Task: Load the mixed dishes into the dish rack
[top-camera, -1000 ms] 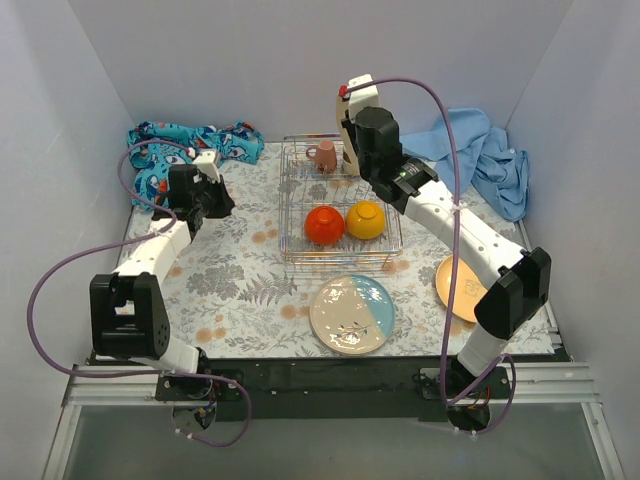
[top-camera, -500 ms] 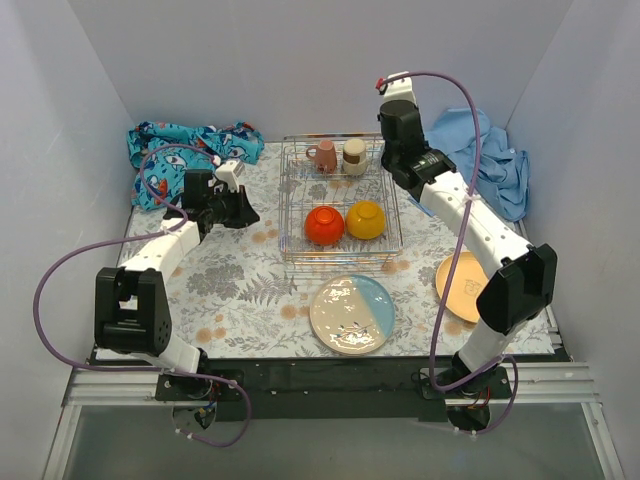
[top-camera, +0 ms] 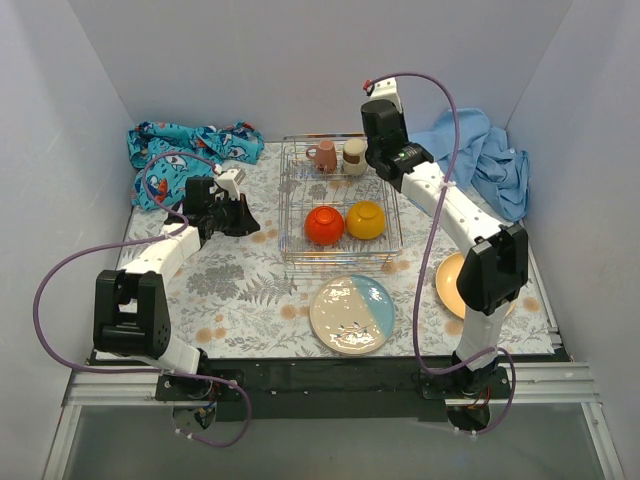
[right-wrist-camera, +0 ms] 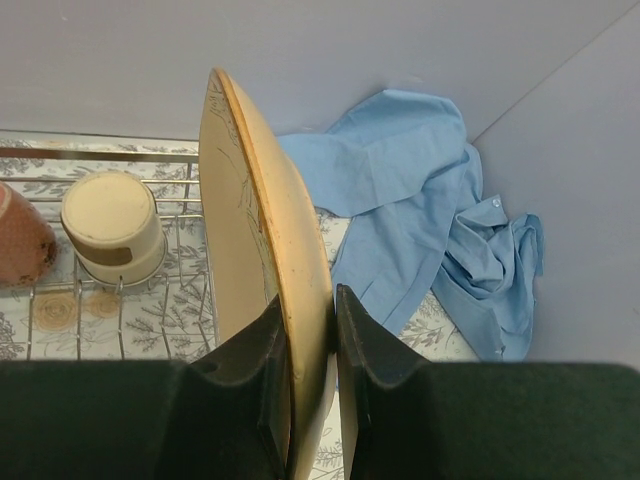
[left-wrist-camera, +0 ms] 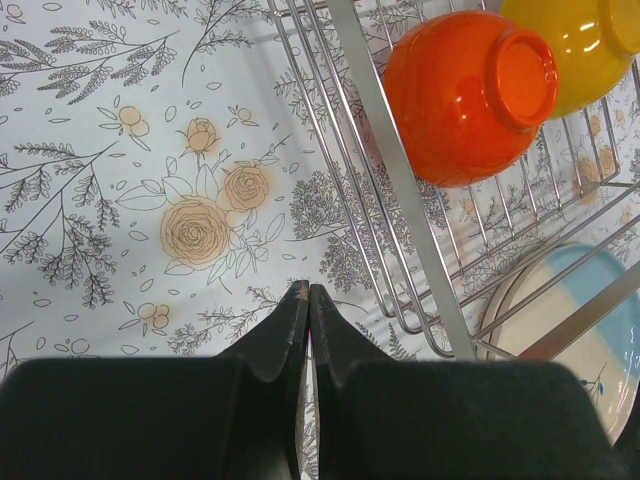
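The cream-and-blue plate [top-camera: 352, 314] and yellow-orange plate [top-camera: 447, 281] lie toward the table's [top-camera: 230, 290] near edge. Left of the dish rack [top-camera: 290, 200] the left gripper [left-wrist-camera: 305, 295] hovers pressed together, empty. At the rack's far right corner the right gripper [right-wrist-camera: 308, 300] pinches the tan plate [right-wrist-camera: 270, 240] upright; lowering it into the rack seems next.

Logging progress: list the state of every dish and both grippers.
Right gripper: shut on tan plate.
Tan plate: held on edge.
Left gripper: shut, empty.
Red bowl: inverted in dish rack.
Yellow bowl: inverted in rack.
Small cup: inverted in rack.
Pinkish mug: in rack.
Cream-and-blue plate: flat on table.
Yellow-orange plate: flat on table.
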### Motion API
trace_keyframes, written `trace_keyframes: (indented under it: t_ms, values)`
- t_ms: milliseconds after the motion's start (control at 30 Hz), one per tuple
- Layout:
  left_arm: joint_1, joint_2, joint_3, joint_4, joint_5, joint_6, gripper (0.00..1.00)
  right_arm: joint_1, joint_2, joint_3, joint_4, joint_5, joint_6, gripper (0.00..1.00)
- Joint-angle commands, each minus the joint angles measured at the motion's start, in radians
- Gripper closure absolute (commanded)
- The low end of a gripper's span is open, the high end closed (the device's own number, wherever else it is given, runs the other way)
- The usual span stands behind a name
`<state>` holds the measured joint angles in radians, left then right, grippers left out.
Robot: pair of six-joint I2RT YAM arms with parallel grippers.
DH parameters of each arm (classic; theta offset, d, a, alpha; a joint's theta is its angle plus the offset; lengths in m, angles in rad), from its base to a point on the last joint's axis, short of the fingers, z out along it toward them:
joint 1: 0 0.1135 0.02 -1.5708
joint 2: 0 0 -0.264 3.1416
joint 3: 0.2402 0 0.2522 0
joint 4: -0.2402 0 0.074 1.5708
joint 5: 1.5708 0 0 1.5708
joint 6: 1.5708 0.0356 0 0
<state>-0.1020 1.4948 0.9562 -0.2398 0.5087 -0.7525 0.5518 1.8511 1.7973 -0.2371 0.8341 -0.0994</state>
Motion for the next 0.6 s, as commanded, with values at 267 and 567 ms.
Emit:
trace_keyframes:
  t_ms: [267, 567]
  values:
    - [-0.002, -0.019, 0.001, 0.013, 0.001, -0.01, 1.0, 0.0, 0.049, 0.102, 0.137, 0.12, -0.008, 0.99]
    - [-0.002, -0.027, -0.019, 0.026, -0.002, -0.018, 1.0, 0.003, 0.123, 0.096, 0.133, 0.157, -0.006, 0.99]
